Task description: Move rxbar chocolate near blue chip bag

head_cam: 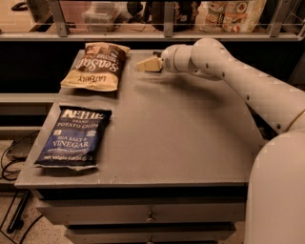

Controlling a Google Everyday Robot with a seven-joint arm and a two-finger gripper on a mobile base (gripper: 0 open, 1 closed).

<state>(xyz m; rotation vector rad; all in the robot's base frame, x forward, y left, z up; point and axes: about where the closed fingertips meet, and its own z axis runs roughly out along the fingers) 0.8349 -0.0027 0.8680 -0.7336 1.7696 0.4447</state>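
The blue chip bag [72, 138] lies flat at the front left of the grey table [181, 138], with white "Sea Salt & Vinegar" lettering. My gripper [147, 64] is low over the table's far edge, right of the tan and brown chip bag, pointing left. The white arm [238, 76] reaches in from the right. The rxbar chocolate barely shows; it is mostly hidden behind the gripper.
A tan and brown chip bag [94, 66] lies at the far left of the table. A shelf with a rail [167, 33] and packages [233, 14] runs behind the table. Drawers [147, 214] sit below the front edge. Cables [12, 162] lie on the floor at left.
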